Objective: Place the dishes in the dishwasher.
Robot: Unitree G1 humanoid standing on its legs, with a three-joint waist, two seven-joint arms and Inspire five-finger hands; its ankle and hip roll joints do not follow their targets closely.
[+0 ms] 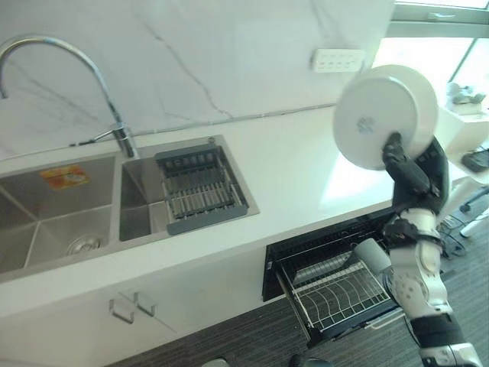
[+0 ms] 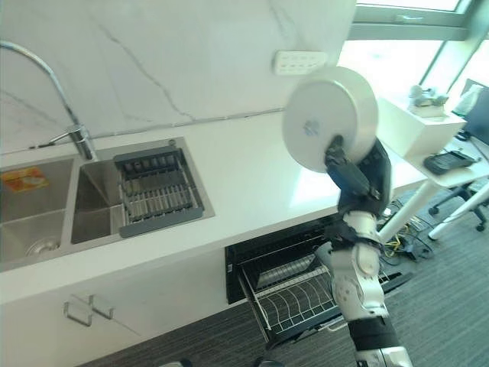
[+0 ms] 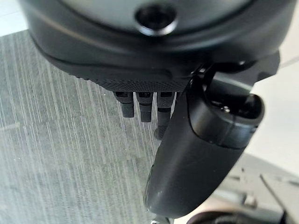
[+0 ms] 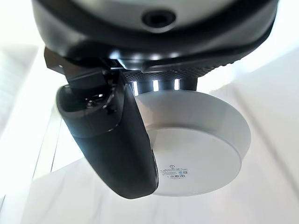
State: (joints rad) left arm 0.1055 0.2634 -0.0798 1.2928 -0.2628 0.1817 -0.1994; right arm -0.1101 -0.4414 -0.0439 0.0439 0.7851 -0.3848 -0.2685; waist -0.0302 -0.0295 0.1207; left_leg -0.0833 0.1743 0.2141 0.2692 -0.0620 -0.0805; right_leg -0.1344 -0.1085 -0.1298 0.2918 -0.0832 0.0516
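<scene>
In the left eye view, the right hand (image 1: 416, 174) is holding a white bowl (image 1: 382, 115) high above the white countertop (image 1: 290, 164), its thumb and fingers pinching the bowl's rim so that the underside is facing the camera. Below the counter edge, the dishwasher (image 1: 306, 256) is standing open with its wire rack (image 1: 340, 294) pulled out over the dark floor (image 1: 244, 340). To the left, a steel double sink (image 1: 46, 222) is sitting under a curved faucet (image 1: 69, 61), and a grey drying rack (image 1: 199, 187) is resting in the sink's right basin. In the right eye view, the same bowl (image 2: 330, 118) is hanging in front of the marble wall (image 2: 168, 53), beside a white wall socket (image 2: 299, 61), and a desk (image 2: 428, 149) is standing to the right by a bright window. In the left wrist view, the left hand (image 3: 196, 154) is hanging over the dark striped floor, its fingers (image 3: 145, 105) pointing straight down, relaxed and holding nothing. In the right wrist view, the right hand's thumb (image 4: 117, 140) is pressing across the bowl's (image 4: 196, 144) base while the fingers are clamping its rim from behind.
</scene>
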